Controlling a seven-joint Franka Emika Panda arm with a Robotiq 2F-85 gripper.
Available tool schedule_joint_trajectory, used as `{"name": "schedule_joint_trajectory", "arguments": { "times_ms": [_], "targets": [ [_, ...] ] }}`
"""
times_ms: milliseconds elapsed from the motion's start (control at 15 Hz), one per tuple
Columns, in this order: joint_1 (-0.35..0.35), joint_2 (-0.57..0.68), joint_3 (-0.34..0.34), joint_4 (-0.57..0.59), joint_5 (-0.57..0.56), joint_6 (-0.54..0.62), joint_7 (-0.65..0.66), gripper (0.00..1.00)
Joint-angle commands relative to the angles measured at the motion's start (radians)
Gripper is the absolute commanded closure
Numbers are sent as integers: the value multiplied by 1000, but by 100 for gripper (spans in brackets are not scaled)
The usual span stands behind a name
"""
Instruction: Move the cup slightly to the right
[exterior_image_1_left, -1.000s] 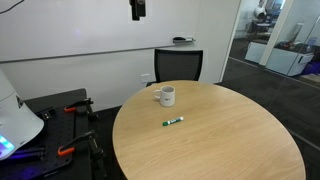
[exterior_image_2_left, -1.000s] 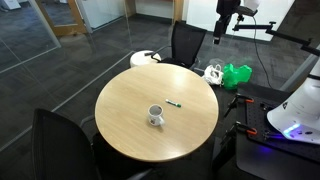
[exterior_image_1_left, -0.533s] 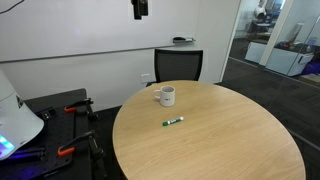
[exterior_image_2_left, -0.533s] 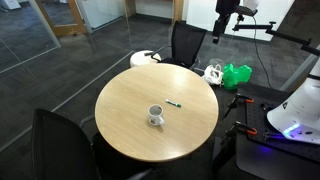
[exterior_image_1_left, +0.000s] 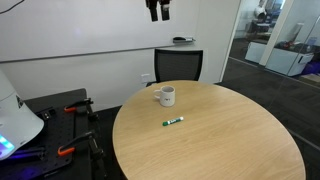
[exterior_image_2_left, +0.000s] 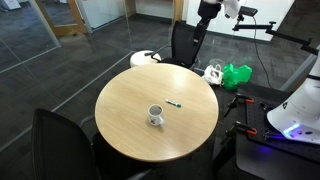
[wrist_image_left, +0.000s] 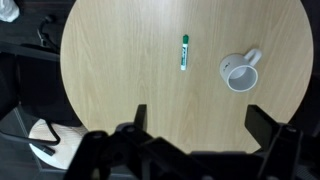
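The cup (exterior_image_1_left: 166, 96) is a small white mug with a side handle, standing upright on the round wooden table (exterior_image_1_left: 230, 140). It shows in both exterior views (exterior_image_2_left: 155, 116) and in the wrist view (wrist_image_left: 239, 72). A thin green-and-white marker (exterior_image_1_left: 173, 122) (exterior_image_2_left: 174, 103) (wrist_image_left: 184, 52) lies beside it. My gripper (exterior_image_1_left: 158, 12) (exterior_image_2_left: 205, 12) hangs high above the table, far from the cup. In the wrist view its fingers (wrist_image_left: 197, 118) are spread wide and hold nothing.
A black chair (exterior_image_1_left: 178, 65) stands at the table's far side, and another chair (exterior_image_2_left: 55, 140) stands near the camera. A green bag (exterior_image_2_left: 236, 74) and white objects lie on the floor. A black stand with clamps (exterior_image_1_left: 60, 125) stands beside the table.
My gripper has moved sideways high above the table, toward the table's middle. The cup and marker have not moved.
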Motion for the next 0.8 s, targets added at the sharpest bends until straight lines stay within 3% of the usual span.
{"name": "schedule_joint_trajectory", "arguments": {
  "times_ms": [0,400,733],
  "targets": [
    [45,113,-7,40,95,115,-94,0],
    [75,303,7,61,203,313,-229,0],
    [68,463,44,99,262,394,-314,0]
  ]
}}
